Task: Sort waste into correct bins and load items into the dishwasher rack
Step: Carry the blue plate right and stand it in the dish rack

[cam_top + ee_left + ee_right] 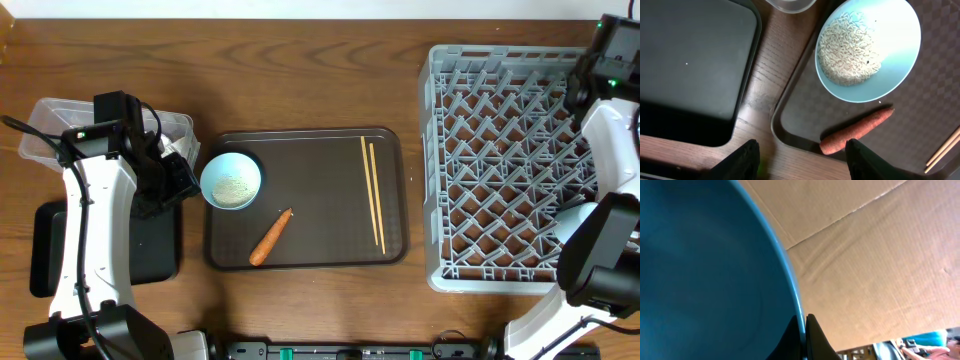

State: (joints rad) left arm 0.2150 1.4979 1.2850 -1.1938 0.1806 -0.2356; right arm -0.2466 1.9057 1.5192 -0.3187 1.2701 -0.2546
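Observation:
A light blue bowl [232,181] of white rice [850,47] sits at the left end of the brown serving tray [310,140]. An orange carrot [270,238] lies below it on the tray and shows in the left wrist view [856,131]. The wooden chopsticks [372,190] lie on the right of the tray. My left gripper [802,165] is open and empty above the tray's left corner, with the carrot's end near one finger. My right gripper [804,335] is shut on the rim of the dark blue plate [705,265], up at the far right over the grey rack [500,170].
The black tray [150,250] lies left of the serving tray, under my left arm. The clear tub [50,125] stands behind it. A pale round item [575,215] sits in the rack by my right arm. Brown cardboard [880,255] fills the right wrist background.

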